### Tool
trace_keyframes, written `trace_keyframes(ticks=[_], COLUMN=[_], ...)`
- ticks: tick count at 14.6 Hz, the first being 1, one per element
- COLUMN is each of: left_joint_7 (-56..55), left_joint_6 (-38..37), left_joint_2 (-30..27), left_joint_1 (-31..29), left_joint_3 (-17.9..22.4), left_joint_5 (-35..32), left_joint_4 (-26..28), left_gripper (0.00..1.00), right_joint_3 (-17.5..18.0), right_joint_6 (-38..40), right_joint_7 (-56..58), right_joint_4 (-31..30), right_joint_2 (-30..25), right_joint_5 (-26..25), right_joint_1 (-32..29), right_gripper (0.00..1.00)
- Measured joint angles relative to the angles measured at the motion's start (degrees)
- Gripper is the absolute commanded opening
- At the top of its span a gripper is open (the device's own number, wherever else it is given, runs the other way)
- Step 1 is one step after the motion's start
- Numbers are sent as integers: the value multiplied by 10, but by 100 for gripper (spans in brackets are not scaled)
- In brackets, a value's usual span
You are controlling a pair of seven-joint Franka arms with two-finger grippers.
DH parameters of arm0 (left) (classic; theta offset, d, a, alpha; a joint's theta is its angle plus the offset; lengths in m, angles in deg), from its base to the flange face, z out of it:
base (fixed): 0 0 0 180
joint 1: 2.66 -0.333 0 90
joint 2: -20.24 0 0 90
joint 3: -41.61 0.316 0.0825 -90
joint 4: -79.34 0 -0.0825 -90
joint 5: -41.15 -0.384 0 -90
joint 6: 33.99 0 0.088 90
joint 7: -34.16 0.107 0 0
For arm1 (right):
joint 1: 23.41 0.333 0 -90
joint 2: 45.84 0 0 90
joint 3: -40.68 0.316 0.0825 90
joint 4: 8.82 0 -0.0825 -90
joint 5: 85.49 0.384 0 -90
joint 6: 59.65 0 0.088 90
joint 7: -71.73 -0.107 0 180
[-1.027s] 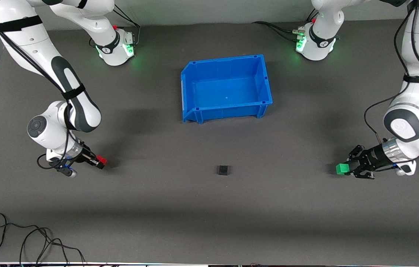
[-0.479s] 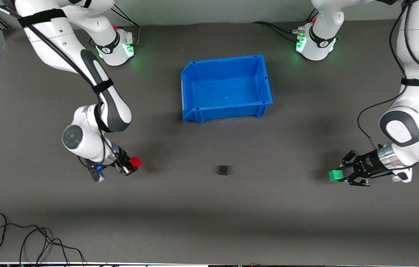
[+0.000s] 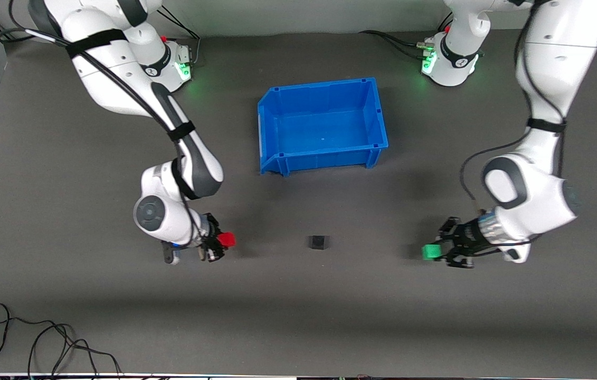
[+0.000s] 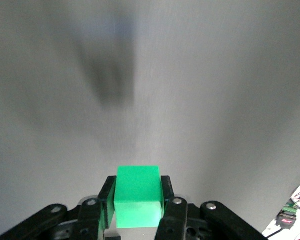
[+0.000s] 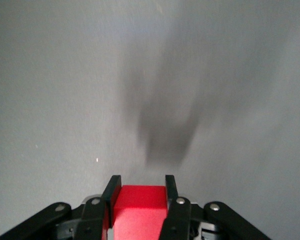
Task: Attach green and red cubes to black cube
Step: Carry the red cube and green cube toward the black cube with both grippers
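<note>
**Operator:** State the handling properties of the cubes and the correct hold points.

**Technician:** Judged from their look, all three are small, rigid and light, with flat smooth faces; slip is the main risk, not breakage. Hold each on two parallel side faces and leave the face toward the black cube (image 3: 319, 242) bare for mating. The left gripper (image 3: 438, 252) has its fingers clenched on the green cube (image 3: 430, 252); the left wrist view shows the green cube (image 4: 138, 196) seated squarely between both fingers (image 4: 106, 199), front face free. The right gripper (image 3: 219, 244) grips the red cube (image 3: 226, 240) the same way; the red cube (image 5: 139, 212) sits just inside the fingertips (image 5: 110, 192) in the right wrist view.

**Operator:** Location of the black cube?

**Technician:** On the tabletop, unheld, at 6 o'clock from the blue bin (image 3: 324, 156) in the front view. The red cube lies at its 9 o'clock, the green cube at its 3 o'clock, both well apart from it. The black cube is loose and will probably slide if pushed from one side only.

**Operator:** Changes against the earlier frames?

**Technician:** Both arms have swung inward. Each carried cube has closed much of its gap to the black cube. The black cube and the bin have not moved. Neither hold has altered.
</note>
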Motion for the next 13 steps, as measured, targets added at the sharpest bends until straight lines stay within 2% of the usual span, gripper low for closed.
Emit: trace_keyframes(ticks=[6, 13], left_joint_7=[-79, -138], left_joint_6=[116, 176], left_joint_2=[45, 81], left_joint_1=[115, 186], left_joint_3=[-1, -1], left_joint_5=[0, 0], left_joint_4=[-4, -24], left_gripper=[32, 32], right_joint_3=[0, -1], right_joint_6=[67, 68], right_joint_7=[-158, -277], right_joint_4=[109, 134], right_joint_2=[64, 92], right_joint_5=[-34, -45], right_joint_1=[50, 105], right_gripper=[0, 0])
